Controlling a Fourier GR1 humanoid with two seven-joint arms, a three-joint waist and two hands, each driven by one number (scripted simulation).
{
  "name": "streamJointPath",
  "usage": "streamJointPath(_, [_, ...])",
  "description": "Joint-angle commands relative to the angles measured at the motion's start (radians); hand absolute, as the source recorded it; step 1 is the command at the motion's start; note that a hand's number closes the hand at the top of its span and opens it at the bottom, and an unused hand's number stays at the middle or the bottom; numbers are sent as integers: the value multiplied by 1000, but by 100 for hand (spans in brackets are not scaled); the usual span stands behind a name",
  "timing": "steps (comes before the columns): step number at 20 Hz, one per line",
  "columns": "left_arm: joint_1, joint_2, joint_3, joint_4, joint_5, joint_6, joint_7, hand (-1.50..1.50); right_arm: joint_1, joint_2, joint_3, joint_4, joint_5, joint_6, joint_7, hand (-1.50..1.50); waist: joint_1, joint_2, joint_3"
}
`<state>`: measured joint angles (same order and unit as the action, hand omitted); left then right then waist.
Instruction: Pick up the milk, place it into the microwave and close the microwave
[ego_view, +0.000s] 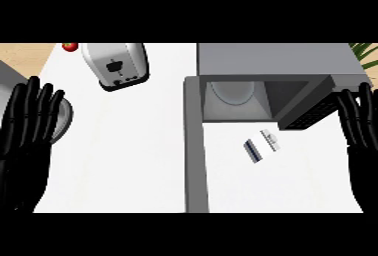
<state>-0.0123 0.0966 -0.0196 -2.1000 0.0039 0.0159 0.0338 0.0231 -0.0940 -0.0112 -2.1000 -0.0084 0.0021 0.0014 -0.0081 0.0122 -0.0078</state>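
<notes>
The milk (262, 145) lies on the white counter (125, 160) at centre right, just below the open microwave (258, 95). Left hand (29, 125) and right hand (360, 122) rest spread at the side edges

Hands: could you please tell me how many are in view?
2: the left hand rests open at the left edge, the right hand open by the microwave control panel.
</notes>
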Motion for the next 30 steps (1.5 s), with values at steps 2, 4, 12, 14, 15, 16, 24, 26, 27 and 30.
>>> streamJointPath(2, [20, 28, 54, 15, 59, -62, -28, -150, 64, 3, 39, -14, 34, 40, -46, -150, 7, -13, 8])
streamJointPath(4, [-2, 85, 119, 23, 127, -116, -3, -150, 39, -11, 65, -47, 31, 61, -7, -150, 8, -13, 8])
streamJointPath(12, [102, 99, 256, -104, 478, -186, 161, -150, -6, -37, 49, 10, -124, 176, 4, -150, 15, -14, 8])
streamJointPath(14, [176, 86, 271, -118, 500, -235, 122, -150, 31, -10, 70, 0, -95, 162, -11, -150, 14, -14, 8])
streamJointPath(15, [201, 74, 271, -129, 493, -240, 116, -150, 30, -29, 41, -78, -121, 146, 85, -150, 12, -14, 7])
streamJointPath(16, [269, 72, 285, -143, 522, -288, 92, -150, 21, -12, 54, 64, -62, 158, -44, -150, 18, -14, 8])
streamJointPath(24, [324, 61, 382, -253, 611, -298, 180, -150, 18, -22, 25, 134, -3, 158, -51, -150, 16, -13, 8])
streamJointPath(26, [371, 74, 412, -306, 674, -329, 200, -150, -20, -20, -15, 216, -6, 143, -78, -150, 21, -13, 8])
streamJointPath(27, [347, 129, 507, -215, 757, -373, 184, -150, 12, -9, -3, 174, -17, 139, -48, -150, 18, -14, 8])
streamJointPath(30, [377, 69, 451, -285, 706, -357, 201, -150, 20, -8, -26, 315, 30, 131, -164, -150, 17, -13, 8])
